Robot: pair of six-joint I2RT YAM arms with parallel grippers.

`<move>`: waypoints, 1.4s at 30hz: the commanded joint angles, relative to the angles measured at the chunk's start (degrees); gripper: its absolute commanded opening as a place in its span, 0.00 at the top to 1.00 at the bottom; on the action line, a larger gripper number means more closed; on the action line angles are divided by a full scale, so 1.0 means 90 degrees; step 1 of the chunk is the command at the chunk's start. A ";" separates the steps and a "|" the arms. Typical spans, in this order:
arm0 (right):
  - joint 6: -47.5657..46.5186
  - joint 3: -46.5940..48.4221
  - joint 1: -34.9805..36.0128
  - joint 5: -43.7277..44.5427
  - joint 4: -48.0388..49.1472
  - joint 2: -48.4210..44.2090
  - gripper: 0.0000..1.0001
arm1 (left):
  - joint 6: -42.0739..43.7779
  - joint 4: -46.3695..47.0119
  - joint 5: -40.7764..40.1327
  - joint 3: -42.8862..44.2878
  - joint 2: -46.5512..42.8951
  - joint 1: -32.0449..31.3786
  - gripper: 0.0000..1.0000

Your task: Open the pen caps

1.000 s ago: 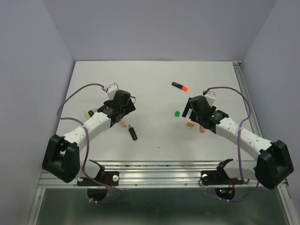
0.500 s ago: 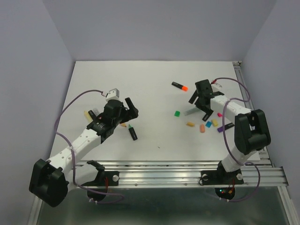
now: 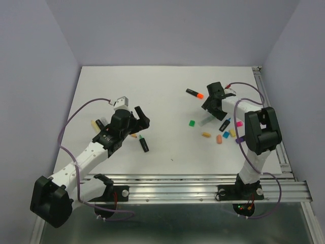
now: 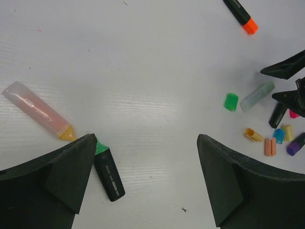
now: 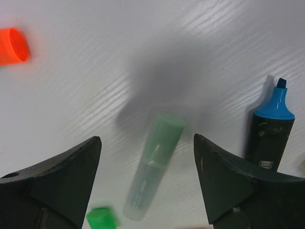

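A black highlighter with its orange cap (image 3: 200, 95) on lies at the back; the cap also shows in the right wrist view (image 5: 12, 46). A pastel green highlighter (image 5: 155, 167) lies capped, its cap (image 5: 167, 131) toward the far end. My right gripper (image 5: 147, 138) hovers over it, open and empty, as the top view (image 3: 213, 112) also shows. A loose green cap (image 3: 191, 123) lies beside it. My left gripper (image 4: 147, 138) is open and empty above bare table. An uncapped black highlighter with a green tip (image 4: 107, 169) lies by its left finger.
Several loose caps lie right of centre: orange (image 4: 253, 135), salmon (image 4: 270, 146), blue (image 4: 279, 135), yellow (image 4: 288, 132), pink (image 4: 296, 144). An uncapped blue-tipped highlighter (image 5: 271, 133) lies right of my right gripper. An uncapped pastel highlighter with an orange tip (image 4: 38, 110) lies at the left.
The right arm has swung round and its gripper has moved back, over the pastel green highlighter. The left gripper has shifted slightly forward and right, still open.
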 commanded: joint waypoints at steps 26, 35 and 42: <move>0.0104 -0.0462 0.0017 0.0287 0.0554 0.0111 0.82 | 0.0248 0.0260 0.0211 -0.0182 -0.0468 -0.0036 0.01; -0.0472 -0.1125 0.0027 -0.0121 0.1881 -0.1431 0.98 | 0.0230 0.1314 0.1734 -0.0436 -0.0644 -0.0123 0.01; -0.1155 -0.2110 0.0417 -0.1985 0.2448 -0.3295 0.97 | 0.0112 0.1969 0.1648 -0.0164 -0.0079 -0.1060 0.01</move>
